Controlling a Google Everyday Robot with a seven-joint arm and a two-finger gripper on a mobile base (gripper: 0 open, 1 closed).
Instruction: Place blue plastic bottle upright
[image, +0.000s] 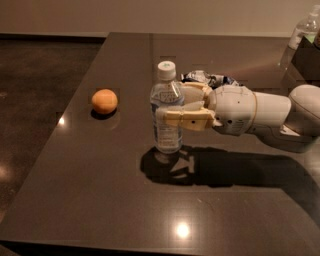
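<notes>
The blue plastic bottle (167, 136) is clear with a white cap and a pale label. It stands upright on the dark table (100, 190), its base touching or just above the surface. My gripper (170, 105) reaches in from the right. Its tan fingers (186, 119) are closed around the bottle's middle, one on the near side and one on the far side. My white arm stretches off toward the right edge.
An orange (104, 101) lies to the left of the bottle. A crumpled blue-and-white wrapper (210, 78) lies just behind my gripper. Another clear bottle (302, 33) and a dark box (307, 59) stand at the far right corner. The table's left edge runs close to the orange.
</notes>
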